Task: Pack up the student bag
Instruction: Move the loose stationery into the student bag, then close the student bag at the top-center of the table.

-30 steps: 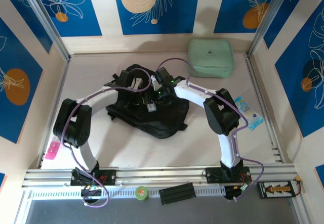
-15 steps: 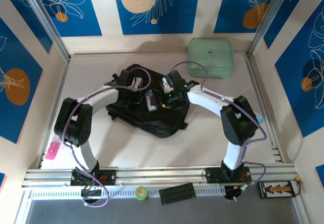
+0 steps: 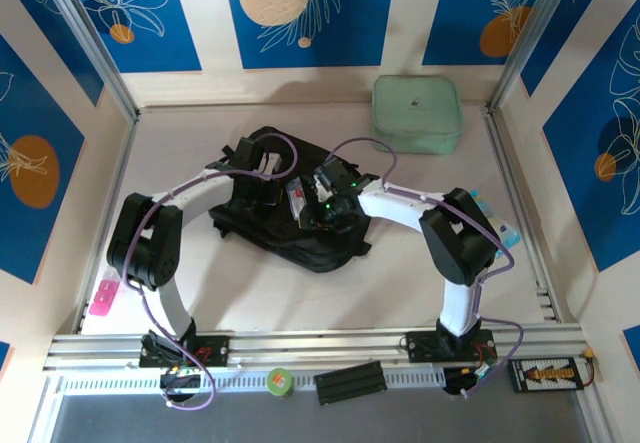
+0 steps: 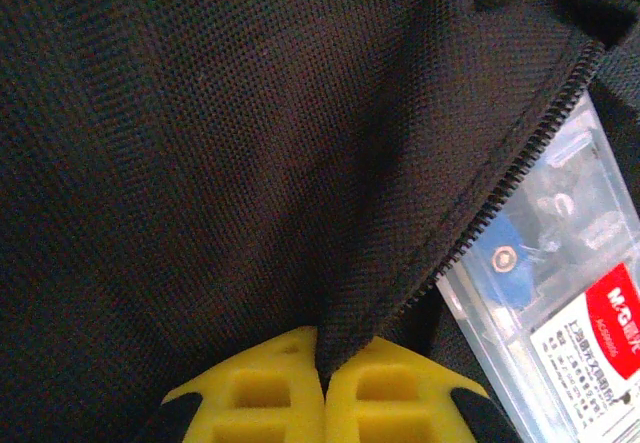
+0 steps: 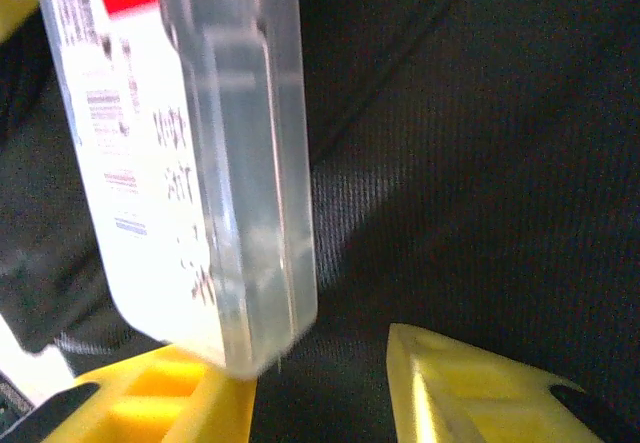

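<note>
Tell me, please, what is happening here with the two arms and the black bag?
Both arms are working on the black student bag in the middle of the table. The left pincer is shut on a fold of bag fabric beside the zipper, apparently holding the opening. A clear plastic box with a red and white label sits at that opening, resting against one finger of the right pincer, whose jaws stand apart.

the top external view looks steeply down from above the near edge of the table (image 3: pixel 250 293), taking it all in. both wrist views sit close against the student bag (image 4: pixel 200 163) and share the clear packet (image 4: pixel 560 303).
</note>
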Tool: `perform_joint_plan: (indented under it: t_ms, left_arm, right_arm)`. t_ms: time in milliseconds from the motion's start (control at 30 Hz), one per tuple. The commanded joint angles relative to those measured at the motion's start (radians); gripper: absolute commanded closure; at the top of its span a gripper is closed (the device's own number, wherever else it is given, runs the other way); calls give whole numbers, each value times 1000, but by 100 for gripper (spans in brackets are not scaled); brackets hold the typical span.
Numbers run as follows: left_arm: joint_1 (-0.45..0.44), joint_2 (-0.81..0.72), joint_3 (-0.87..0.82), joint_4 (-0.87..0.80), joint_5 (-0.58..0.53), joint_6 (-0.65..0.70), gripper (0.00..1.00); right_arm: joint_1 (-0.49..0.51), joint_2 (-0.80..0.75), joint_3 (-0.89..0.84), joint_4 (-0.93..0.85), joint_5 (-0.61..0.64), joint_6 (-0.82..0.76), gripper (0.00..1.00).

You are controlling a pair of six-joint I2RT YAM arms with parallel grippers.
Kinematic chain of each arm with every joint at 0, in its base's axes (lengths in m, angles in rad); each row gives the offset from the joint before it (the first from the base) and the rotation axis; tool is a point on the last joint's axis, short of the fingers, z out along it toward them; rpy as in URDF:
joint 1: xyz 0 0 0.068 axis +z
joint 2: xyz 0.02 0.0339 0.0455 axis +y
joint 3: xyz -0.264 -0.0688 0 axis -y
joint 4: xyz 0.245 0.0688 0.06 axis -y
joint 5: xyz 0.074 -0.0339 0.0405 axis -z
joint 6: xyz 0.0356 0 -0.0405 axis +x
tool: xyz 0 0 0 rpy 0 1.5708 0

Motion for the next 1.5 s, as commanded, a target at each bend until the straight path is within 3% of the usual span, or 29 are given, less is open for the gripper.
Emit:
perform_joint_plan:
  t_ms: [0, 300, 667, 733, 967, 1100, 1233, 1400, 1467]
  left_arm:
    - [16, 26, 7, -54, 7, -9, 100]
    - [15, -109, 44, -115, 71, -13, 100]
    - [15, -136, 80, -172, 64, -7, 100]
    - [15, -137, 89, -174, 72, -10, 100]
    - [15, -150, 107, -178, 96, -36, 100]
    - [15, -153, 102, -171, 113, -39, 100]
    - [17, -152, 97, -180, 102, -35, 100]
    - [18, -159, 85, -172, 124, -36, 100]
    - [18, -160, 80, -160, 156, -36, 95]
  right_arm:
    - [0, 27, 62, 22, 42, -38, 62]
    - [-10, 85, 154, 133, -3, -53, 71]
    - [-19, 133, 223, 259, -85, -101, 77]
    - [-29, 132, 198, 299, -92, -76, 77]
    - [-33, 170, 185, 426, -115, 44, 91]
    - [-31, 227, 211, 499, -198, 113, 93]
    - [-53, 186, 116, 576, -230, 161, 92]
    - [-84, -13, -95, 598, -208, 133, 80]
    - [-93, -84, -153, 566, -180, 113, 76]
